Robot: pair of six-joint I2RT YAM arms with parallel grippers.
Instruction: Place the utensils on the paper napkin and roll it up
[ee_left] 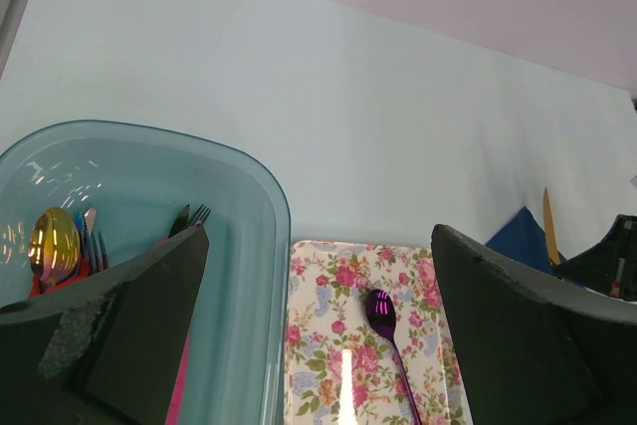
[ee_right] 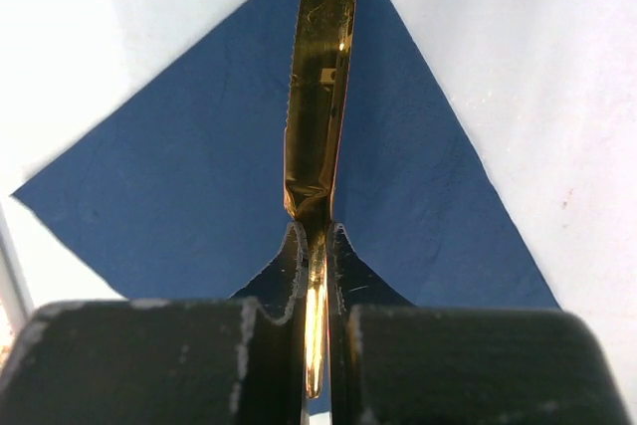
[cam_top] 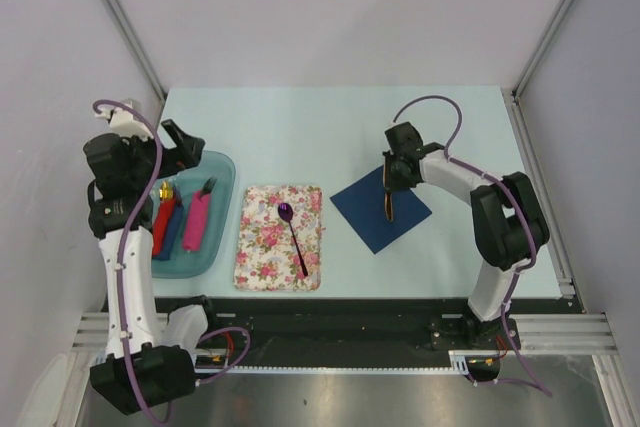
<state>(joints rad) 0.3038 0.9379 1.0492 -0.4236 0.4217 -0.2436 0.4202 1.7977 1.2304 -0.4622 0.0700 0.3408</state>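
Near edge first: purple spoon (cam_top: 293, 235) lies diagonal on the floral mat (cam_top: 258, 252), bowl at the far end, not yet on the napkin. Just R of the mat and apart from it, the navy paper napkin (cam_top: 362, 215) sits flat, turned like a diamond. Over its middle the R gripper (ee_right: 317, 238) has its fingers pressed tight on the gold utensil (ee_right: 320, 97), held broad face up w/ the blade running out over the paper; can't tell if the tip touches. Farther back on the L, the L gripper (ee_left: 320, 236) hangs spread wide, nothing between the fingers, above the teal tray (cam_top: 224, 175) w/ the chunky red, blue & pink pieces (cam_top: 180, 222). Risks, imo: a thin piece could tip or skid off the paper at release. Fingers going too low could snag & drag the napkin, since nothing pins it.
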